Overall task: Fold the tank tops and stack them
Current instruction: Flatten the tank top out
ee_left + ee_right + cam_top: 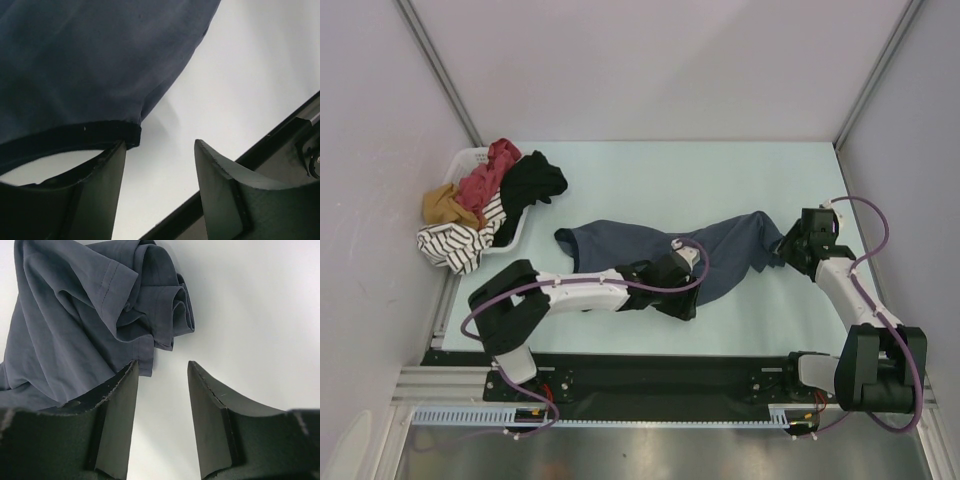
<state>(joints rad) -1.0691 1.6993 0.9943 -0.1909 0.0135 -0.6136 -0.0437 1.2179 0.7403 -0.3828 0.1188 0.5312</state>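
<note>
Left hand (pixel 159 145): fingers spread, bare bench (pixel 260 75) visible in the gap, nothing pinched. The dark trim (pixel 75 136) of the slate-blue tank top (pixel 620 245) touched the tip of one finger (pixel 107 170), and the rest of the cloth lay beyond it.

Right hand (pixel 162 365): likewise spread, with nothing in the gap. A stitched hem corner of the same top sat just beside one fingertip (pixel 120 390), with a bunched fold past it.

Seen from above, the tank top lay mid-bench and rumpled. Its long axis ran left to right, slightly bowed, the middle sagging toward the arms. The left end pointed toward the basket and the right end met the right hand. The left hand sat over the near edge, right of the cloth's middle.

Farther back at the left, a white basket (pixel 472 158) held a heap:
- a brick-red top (pixel 492 172), crumpled at the far end
- a mustard garment (pixel 442 205)
- a black garment (pixel 535 182), draped over the right rim
- a striped garment (pixel 455 243), spilling over the near end
</note>
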